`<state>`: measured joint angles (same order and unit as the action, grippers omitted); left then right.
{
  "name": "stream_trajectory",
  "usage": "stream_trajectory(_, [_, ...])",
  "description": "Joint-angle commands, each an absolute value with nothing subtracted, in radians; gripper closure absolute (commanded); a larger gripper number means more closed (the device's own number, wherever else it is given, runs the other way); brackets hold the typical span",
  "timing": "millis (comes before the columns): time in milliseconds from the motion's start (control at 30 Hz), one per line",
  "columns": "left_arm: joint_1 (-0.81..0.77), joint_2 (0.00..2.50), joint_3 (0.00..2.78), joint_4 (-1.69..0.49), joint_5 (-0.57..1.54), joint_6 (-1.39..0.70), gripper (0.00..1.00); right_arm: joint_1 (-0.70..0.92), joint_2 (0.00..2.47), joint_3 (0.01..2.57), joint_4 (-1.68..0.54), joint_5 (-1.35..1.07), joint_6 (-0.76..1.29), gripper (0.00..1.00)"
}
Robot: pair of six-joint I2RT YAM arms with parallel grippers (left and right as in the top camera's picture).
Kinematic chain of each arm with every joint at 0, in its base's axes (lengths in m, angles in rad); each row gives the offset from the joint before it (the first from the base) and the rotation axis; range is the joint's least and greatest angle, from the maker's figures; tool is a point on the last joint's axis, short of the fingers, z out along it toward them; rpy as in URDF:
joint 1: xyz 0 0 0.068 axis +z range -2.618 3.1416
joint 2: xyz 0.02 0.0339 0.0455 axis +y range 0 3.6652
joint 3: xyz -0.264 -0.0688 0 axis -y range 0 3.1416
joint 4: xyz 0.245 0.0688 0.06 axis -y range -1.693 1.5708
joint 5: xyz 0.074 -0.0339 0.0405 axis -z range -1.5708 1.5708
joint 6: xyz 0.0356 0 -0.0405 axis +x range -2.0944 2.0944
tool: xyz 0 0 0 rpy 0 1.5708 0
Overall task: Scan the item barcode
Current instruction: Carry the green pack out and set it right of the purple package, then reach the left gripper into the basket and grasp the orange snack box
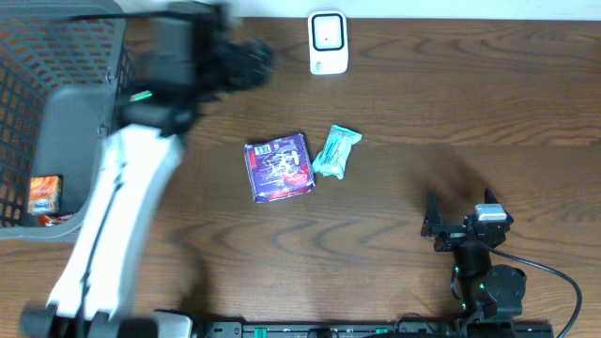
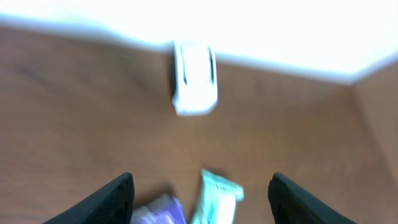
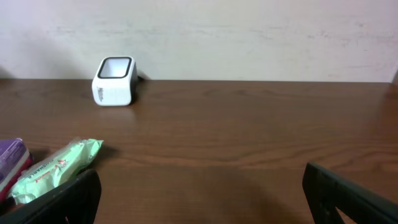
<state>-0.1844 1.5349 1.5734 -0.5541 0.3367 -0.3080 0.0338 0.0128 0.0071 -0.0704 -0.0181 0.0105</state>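
Both pairs of jaws empty, nothing presented for scanning.
The left gripper (image 2: 202, 182) has its jaws apart on nothing above the bench (image 1: 451, 113), and the right gripper (image 3: 202, 186) is wide open and idle. The purple packet (image 1: 279, 167) and green packet (image 1: 336, 151) lie just beside each other, perhaps touching, though blur hides it. A grab could catch both, or leave the barcode turned from the scanner (image 1: 328, 42).

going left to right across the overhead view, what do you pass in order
basket → purple packet → green packet → right gripper. The white scanner at the far edge lines up with both packets, so it has no clear place in the order.
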Motion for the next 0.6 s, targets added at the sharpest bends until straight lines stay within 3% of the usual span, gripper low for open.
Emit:
stream_trajectory(0, [-0.009,1.398,1.6,-0.514,0.327,-0.262,0.31,0.03,0.009,0.005,-0.075,-0.012,0.014,0.01])
stream_trajectory(300, [0.411,1.32,1.595,-0.618,0.156,-0.263,0.31,0.03,0.009,0.005,-0.075,-0.012,0.014,0.01])
stream_trajectory(567, [0.514,1.432,1.549,-0.773,0.045,-0.262,0.31,0.03,0.009,0.005,-0.075,-0.012,0.014,0.01])
